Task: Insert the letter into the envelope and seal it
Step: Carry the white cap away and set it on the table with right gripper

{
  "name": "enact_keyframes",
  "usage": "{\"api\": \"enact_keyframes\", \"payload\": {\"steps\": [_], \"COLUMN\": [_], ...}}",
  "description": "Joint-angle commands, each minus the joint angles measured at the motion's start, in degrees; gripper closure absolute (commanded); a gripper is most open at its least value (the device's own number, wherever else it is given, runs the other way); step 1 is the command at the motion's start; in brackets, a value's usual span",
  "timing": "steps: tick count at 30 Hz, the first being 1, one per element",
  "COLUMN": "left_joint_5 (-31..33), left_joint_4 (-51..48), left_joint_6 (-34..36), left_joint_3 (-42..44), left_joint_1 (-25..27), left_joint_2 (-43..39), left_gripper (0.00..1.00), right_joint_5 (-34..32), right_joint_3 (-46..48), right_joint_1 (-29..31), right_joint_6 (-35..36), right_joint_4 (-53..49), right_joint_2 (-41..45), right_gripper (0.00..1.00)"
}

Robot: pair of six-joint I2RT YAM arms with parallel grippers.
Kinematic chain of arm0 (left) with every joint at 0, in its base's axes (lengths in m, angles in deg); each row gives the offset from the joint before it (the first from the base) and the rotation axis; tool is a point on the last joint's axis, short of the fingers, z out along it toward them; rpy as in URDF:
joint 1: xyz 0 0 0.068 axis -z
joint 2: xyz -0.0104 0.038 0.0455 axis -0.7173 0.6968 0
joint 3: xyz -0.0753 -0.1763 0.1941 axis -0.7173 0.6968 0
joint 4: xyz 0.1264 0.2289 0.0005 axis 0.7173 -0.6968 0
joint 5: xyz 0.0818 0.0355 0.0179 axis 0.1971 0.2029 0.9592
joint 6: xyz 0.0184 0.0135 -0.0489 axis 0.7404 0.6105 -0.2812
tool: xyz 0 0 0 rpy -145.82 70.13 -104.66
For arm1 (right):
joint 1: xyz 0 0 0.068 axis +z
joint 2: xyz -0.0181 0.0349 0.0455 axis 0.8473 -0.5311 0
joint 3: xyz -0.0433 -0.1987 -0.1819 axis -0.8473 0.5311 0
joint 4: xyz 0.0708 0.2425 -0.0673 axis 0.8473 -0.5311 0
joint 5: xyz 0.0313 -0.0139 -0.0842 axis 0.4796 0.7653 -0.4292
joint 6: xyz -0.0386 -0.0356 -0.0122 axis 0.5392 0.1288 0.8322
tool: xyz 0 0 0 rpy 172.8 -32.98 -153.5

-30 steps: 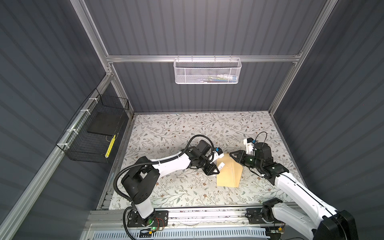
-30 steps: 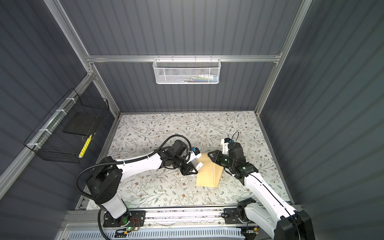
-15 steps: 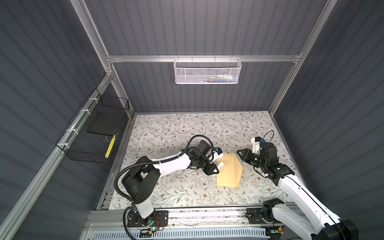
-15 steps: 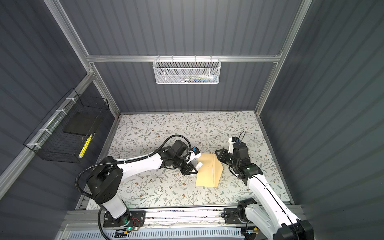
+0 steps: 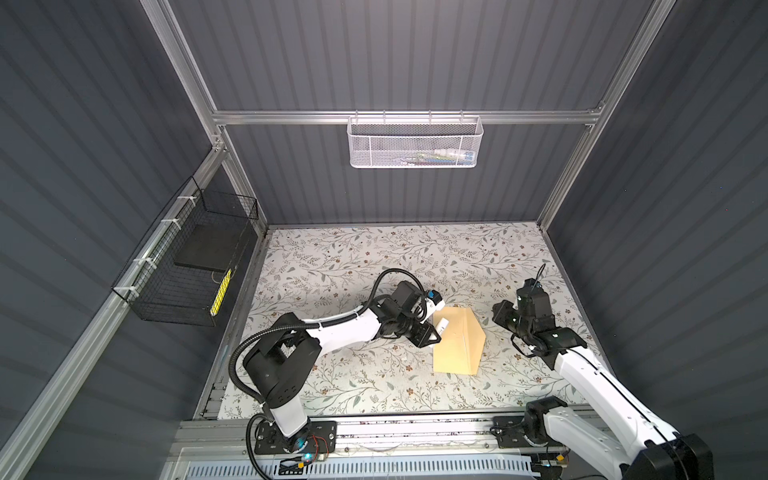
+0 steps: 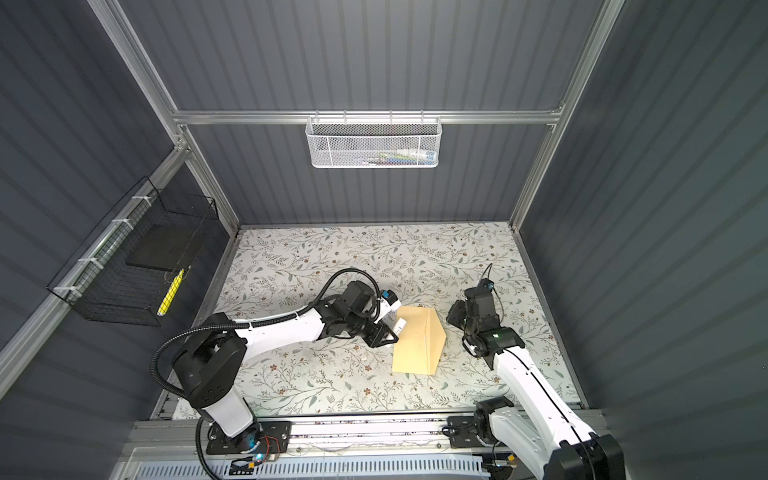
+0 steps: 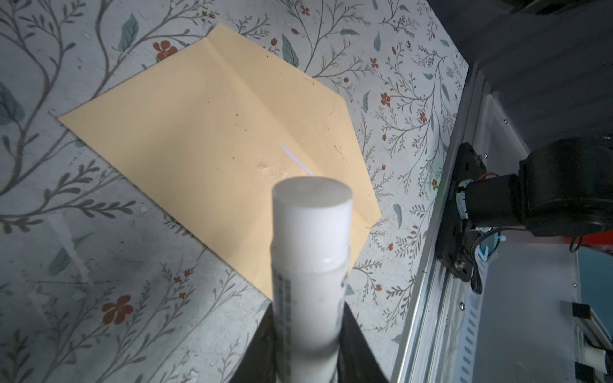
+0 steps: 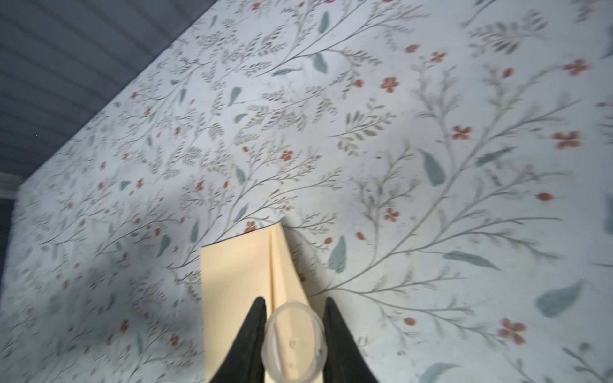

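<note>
Pinching the glue stick (image 7: pixel 311 252), my left gripper (image 5: pixel 434 331) hovers at the left edge of the envelope (image 5: pixel 453 349), whose open flap (image 5: pixel 477 334) lies rightward, nearer my right gripper (image 8: pixel 293 302), which pinches the clear cap (image 8: pixel 293 345); the letter (image 7: pixel 293 158) shows only as a sliver inside.

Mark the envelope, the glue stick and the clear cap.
envelope (image 5: pixel 454 349): in a top view, middle of its flat body.
glue stick (image 7: pixel 310 265): left wrist view, on its white barrel.
clear cap (image 8: pixel 293 341): right wrist view, centre of its round face.
</note>
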Motion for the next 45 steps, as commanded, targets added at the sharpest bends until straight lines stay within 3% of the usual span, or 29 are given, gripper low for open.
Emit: {"api": "enact_keyframes", "payload": {"steps": [1, 5, 20, 45], "left_joint_5": [0.81, 2.96, 7.2, 9.01], "left_joint_4": [5.87, 4.98, 11.03, 16.66], "left_joint_6": [-6.55, -8.87, -18.74, -23.74], "left_joint_3": [0.48, -1.73, -1.5, -1.06], "left_joint_1": [0.22, 0.23, 0.23, 0.18], "left_joint_2": [-3.39, -5.06, -8.26, -8.07], "left_gripper": [0.9, 0.9, 0.9, 0.9], "right_joint_5": [-14.73, -19.26, -18.46, -21.85], "right_joint_3": [0.89, 0.16, -7.38, -7.74], "right_joint_1": [-0.17, -0.27, -0.23, 2.86], "right_joint_6": [-0.06, -2.15, -4.62, -10.32], "right_joint_4": [-3.31, -3.16, -3.45, -6.48], "right_joint_2": [-2.49, -7.6, -24.91, -28.8], "right_gripper": [0.81, 0.78, 0.68, 0.57]}}
